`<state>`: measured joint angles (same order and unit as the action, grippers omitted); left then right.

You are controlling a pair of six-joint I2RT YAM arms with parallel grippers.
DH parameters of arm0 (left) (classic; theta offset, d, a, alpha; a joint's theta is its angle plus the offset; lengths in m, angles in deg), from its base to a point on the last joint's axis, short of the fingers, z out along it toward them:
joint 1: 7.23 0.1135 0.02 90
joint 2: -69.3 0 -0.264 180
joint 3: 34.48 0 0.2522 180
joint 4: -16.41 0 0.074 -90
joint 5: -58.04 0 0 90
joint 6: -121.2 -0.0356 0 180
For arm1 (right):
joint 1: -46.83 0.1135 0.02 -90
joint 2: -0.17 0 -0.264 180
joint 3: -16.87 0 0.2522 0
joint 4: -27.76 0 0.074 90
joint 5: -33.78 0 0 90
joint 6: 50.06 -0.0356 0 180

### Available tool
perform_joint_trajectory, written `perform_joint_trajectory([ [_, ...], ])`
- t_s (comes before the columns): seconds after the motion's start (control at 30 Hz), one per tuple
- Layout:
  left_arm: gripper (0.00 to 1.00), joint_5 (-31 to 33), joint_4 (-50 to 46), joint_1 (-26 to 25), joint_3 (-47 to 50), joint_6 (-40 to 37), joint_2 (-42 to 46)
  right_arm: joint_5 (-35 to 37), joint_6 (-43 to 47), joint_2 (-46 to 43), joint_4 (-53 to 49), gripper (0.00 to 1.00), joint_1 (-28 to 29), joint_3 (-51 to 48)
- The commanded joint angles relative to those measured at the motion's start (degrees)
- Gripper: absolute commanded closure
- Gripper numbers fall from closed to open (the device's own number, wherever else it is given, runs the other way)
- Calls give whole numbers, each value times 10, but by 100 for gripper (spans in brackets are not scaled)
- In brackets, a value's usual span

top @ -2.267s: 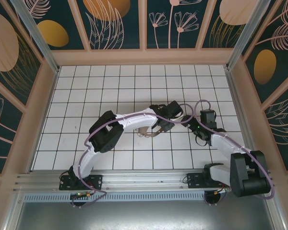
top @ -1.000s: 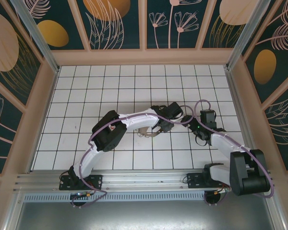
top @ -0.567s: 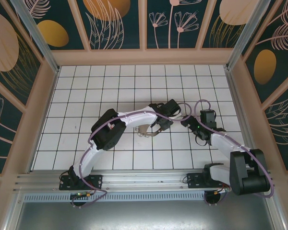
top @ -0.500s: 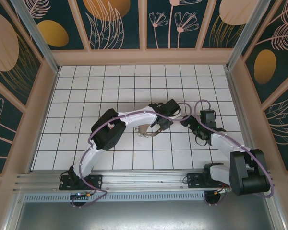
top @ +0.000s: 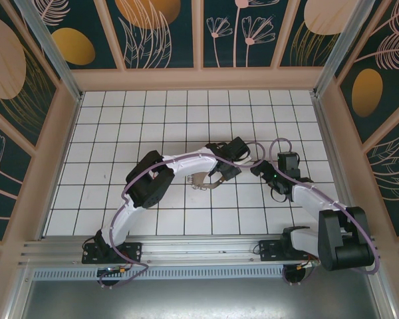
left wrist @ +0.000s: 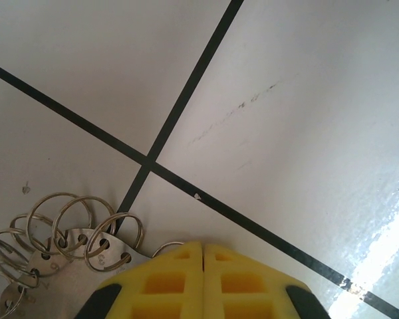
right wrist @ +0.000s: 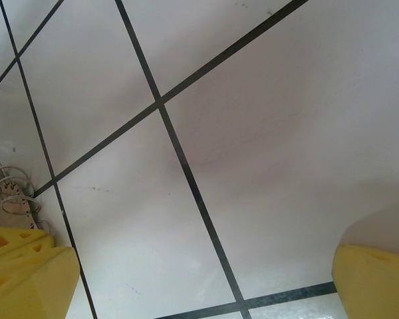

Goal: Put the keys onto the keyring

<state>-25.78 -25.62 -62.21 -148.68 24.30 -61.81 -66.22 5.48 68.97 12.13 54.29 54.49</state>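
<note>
The keyring [left wrist: 73,234] is a bunch of thin silvery loops and a large holed metal plate lying on the white tiled floor at the lower left of the left wrist view. It also lies at the far left of the right wrist view, keyring [right wrist: 6,193], and mid-floor from above, keyring [top: 199,179]. My left gripper [left wrist: 204,248] is shut right beside it, its yellow fingers [left wrist: 166,282] pressed together. One thin loop [left wrist: 161,246] curves out from under the left finger; I cannot tell whether it is pinched. My right gripper [right wrist: 206,266] stands open over bare tiles, just right of the left gripper [top: 216,179]. The keys are out of view.
The white floor [top: 120,133] has a black grid and wooden walls [top: 60,146] on three sides. The right gripper [top: 261,170] and the left wrist sit about one tile apart. Purple cables [top: 272,149] loop over both wrists.
The left wrist has shifted slightly back and left toward the keyring. The right arm has stayed where it was.
</note>
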Motion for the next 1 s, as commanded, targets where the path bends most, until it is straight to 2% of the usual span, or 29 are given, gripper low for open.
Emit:
perform_joint_trajectory([
  [0.0, 99, -14, 14, 6, 8, -4, 23, -39, 9, 11, 23, 2, -1, 4],
  [0.67, 100, -47, 53, 24, 43, -2, 87, -89, 19, 10, 57, 8, 2, -5],
  [0.97, 100, -80, 115, 38, 103, 8, 128, -135, 31, -17, 118, 12, 6, -32],
])
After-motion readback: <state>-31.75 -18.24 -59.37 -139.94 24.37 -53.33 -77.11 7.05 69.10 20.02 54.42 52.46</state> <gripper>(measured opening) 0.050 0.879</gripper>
